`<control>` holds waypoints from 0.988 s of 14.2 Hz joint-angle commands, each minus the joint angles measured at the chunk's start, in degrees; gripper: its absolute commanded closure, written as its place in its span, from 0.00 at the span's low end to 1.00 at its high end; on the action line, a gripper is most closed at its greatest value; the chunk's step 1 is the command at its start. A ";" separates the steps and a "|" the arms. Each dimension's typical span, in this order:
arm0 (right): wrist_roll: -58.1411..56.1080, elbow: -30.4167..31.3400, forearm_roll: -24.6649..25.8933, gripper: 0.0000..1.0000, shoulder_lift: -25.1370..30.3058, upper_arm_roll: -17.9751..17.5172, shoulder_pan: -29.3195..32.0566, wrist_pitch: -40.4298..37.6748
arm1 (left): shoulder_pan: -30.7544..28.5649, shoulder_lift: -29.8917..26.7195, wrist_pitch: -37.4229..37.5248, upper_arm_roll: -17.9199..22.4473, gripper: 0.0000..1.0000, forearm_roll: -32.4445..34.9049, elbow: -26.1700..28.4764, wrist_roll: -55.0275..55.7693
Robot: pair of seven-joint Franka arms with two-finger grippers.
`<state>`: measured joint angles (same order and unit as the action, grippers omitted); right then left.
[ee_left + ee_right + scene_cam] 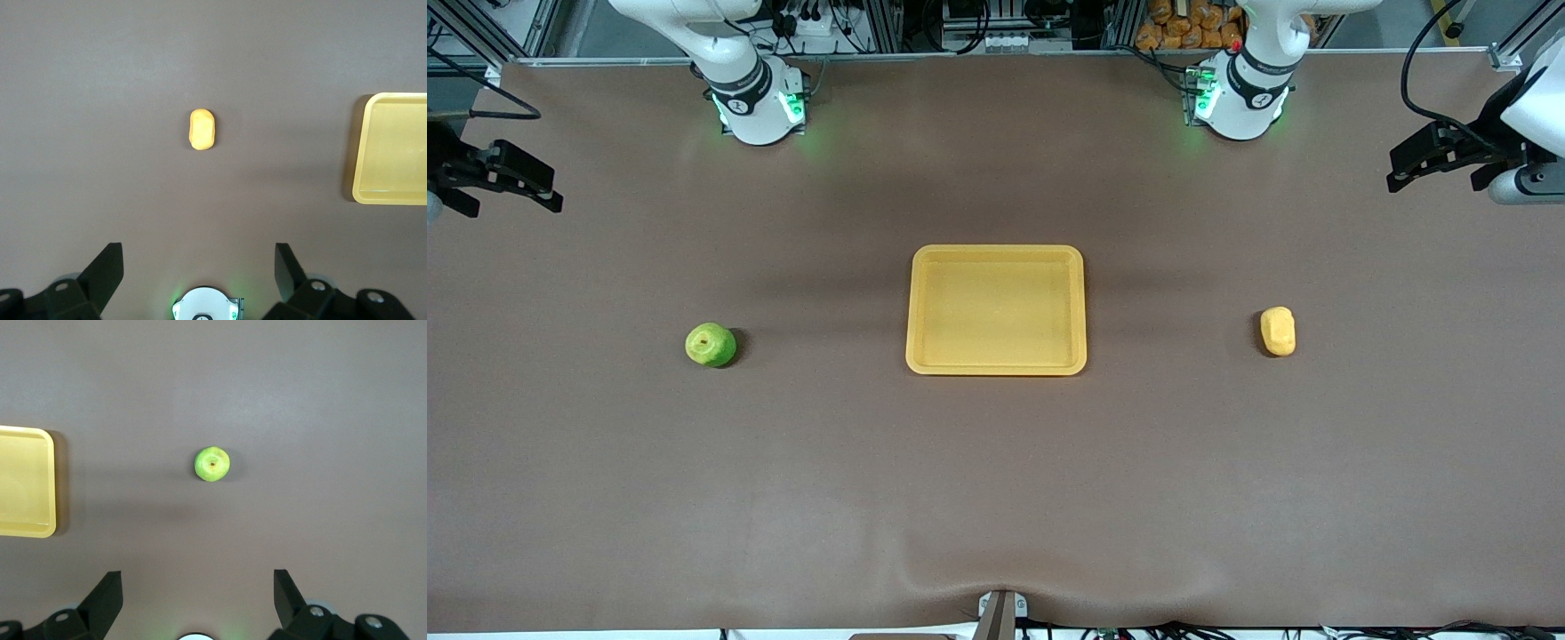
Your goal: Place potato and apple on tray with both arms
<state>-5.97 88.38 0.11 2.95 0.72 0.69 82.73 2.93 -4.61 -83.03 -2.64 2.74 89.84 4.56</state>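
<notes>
The yellow-orange tray lies empty at the table's middle. The green apple sits on the table toward the right arm's end, well apart from the tray. The yellow potato lies toward the left arm's end, also apart from the tray. My right gripper hangs open and empty over the table's edge at its own end; its wrist view shows its jaws spread wide, with the apple and the tray's rim. My left gripper hangs open and empty at its own end; its wrist view shows its jaws spread wide, with the potato and the tray's rim.
The two arm bases stand at the table's edge farthest from the front camera. The brown table is bare around the tray and both fruits. A small mount sits at the edge nearest the camera.
</notes>
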 commanded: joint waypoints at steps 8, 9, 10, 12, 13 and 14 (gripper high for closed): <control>-1.41 0.40 -3.19 0.00 0.31 -0.11 1.15 0.77 | -0.29 1.44 0.23 0.18 0.00 -0.36 -1.95 -0.34; -1.41 0.39 -3.27 0.00 0.22 -0.11 1.33 0.77 | -0.38 1.44 0.23 0.27 0.00 -0.45 -2.03 -0.43; -1.76 0.31 -3.28 0.00 -0.65 -0.02 1.42 1.03 | -0.38 1.53 0.23 0.36 0.00 -0.54 -1.95 -0.43; -1.85 -0.57 -3.27 0.00 -1.36 -0.02 1.68 0.86 | -0.38 1.53 0.32 0.36 0.00 -0.45 -1.77 -0.43; -1.68 -0.66 -3.19 0.00 -1.63 -0.02 1.68 0.86 | -0.29 1.53 0.32 0.36 0.00 -0.45 -1.68 -0.43; -1.68 -0.57 -3.19 0.00 -2.15 -0.02 1.68 0.77 | -0.29 1.53 0.32 0.18 0.00 -0.45 -1.60 -0.34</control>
<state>-6.65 88.61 -2.03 1.86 1.36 0.96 83.60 2.69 -3.60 -83.05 -2.45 2.74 89.33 4.56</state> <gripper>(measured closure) 0.000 0.000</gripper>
